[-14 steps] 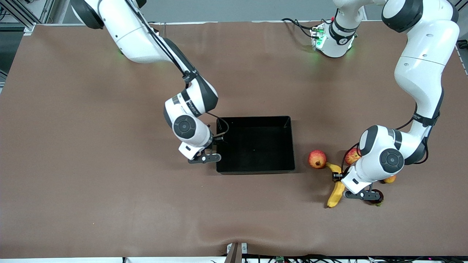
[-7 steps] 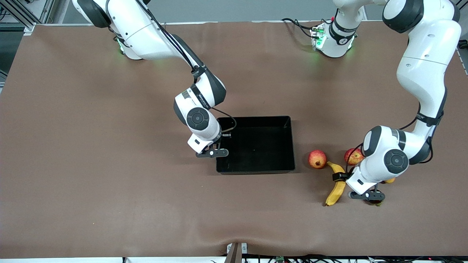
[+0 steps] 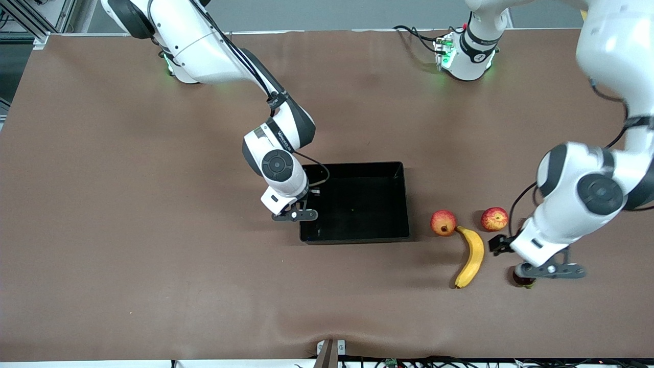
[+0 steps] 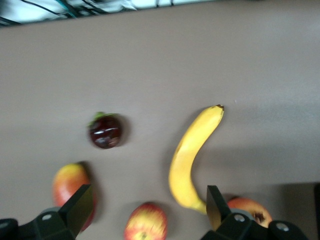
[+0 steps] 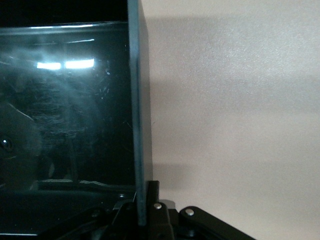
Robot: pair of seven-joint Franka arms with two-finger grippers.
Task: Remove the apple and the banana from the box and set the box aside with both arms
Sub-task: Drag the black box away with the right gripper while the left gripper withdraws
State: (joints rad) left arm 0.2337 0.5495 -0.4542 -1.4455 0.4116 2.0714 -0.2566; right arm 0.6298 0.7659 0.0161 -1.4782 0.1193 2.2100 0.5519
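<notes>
The left end effector (image 3: 549,270) has just let the banana (image 3: 472,256) go and lifted away; its fingers (image 4: 77,209) stand wide apart with nothing between them, and it now hangs over the small dark fruit (image 3: 522,278) toward the left arm's end of the tabletop (image 3: 127,245). The banana lies on the brown surface, beside the pink-red fruit with the crown tip (image 3: 443,223), with the apple (image 3: 494,219) just next to them, so both fruits are out of the box (image 3: 357,171), which sits empty.

Meanwhile the right end effector (image 3: 295,215) has closed on the box wall at the right arm's end; the right wrist view shows the thin black wall pinched between its jaws. The box seems to have shifted slightly with that pinch.

To my eye the unloading is done, and what remains is the right arm dragging the box aside on its own
</notes>
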